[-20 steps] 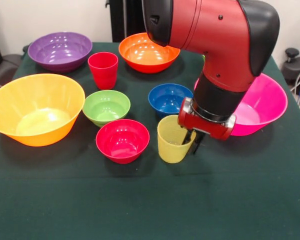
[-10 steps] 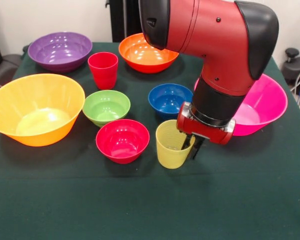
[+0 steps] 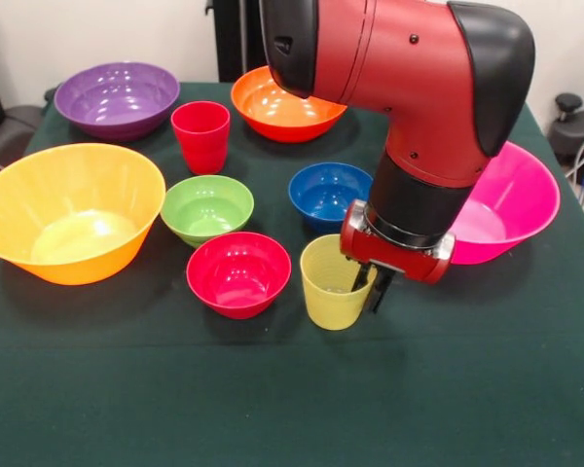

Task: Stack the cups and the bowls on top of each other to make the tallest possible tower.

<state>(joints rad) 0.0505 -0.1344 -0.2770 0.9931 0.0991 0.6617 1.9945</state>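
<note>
The jaws (image 3: pixel 368 289) pinch the yellow cup's (image 3: pixel 333 284) rim, one finger inside, one outside. Over the last second cup and arm have drifted toward the red bowl (image 3: pixel 238 273). No tower yet; the cup looks barely lifted off the counter (image 3: pixel 273 399).

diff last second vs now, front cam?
The hand, gripping the rim of the yellow cup, shifted slightly left in the picture and carried the cup along, closer to the small red bowl. The grip looks unchanged. The red cup, small blue bowl and the other bowls stayed put.
</note>
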